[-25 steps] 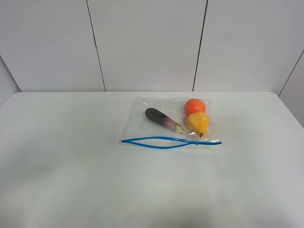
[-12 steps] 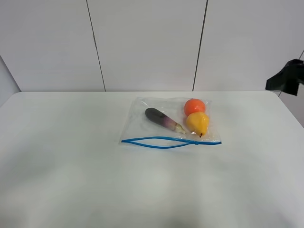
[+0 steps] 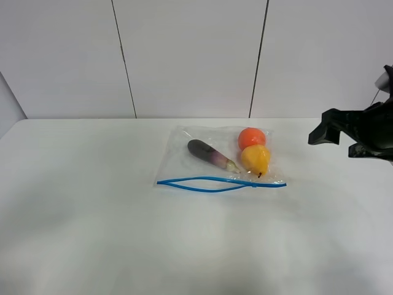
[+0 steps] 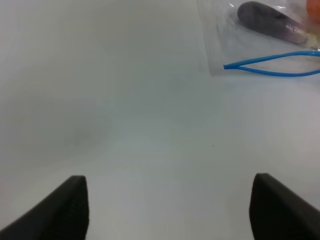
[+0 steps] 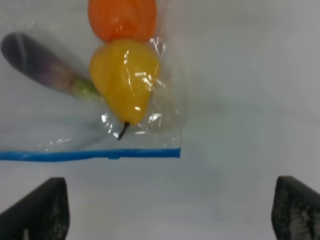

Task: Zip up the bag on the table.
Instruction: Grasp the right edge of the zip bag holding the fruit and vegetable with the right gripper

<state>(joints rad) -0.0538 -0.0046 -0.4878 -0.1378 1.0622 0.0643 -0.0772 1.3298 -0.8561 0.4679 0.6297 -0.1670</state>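
The clear bag (image 3: 209, 166) lies flat on the white table (image 3: 92, 215), with an orange, a yellow pear and a purple eggplant inside. Its blue zipper strip (image 3: 221, 182) runs along the near edge; the two strands gape apart over the left and middle stretch and meet near the right end. My right gripper (image 3: 336, 142) hovers to the right of the bag, open and empty. In the right wrist view the bag (image 5: 165, 125) and zipper (image 5: 90, 155) lie ahead of the right gripper (image 5: 169, 210). My left gripper (image 4: 175, 210) is open over bare table, with the bag's left corner (image 4: 220, 45) ahead.
A white panelled wall (image 3: 184, 55) stands behind the table's far edge. Bare tabletop surrounds the bag on all sides.
My right arm has come in from the right edge of the exterior high view and moved left toward the bag. The bag has not moved.
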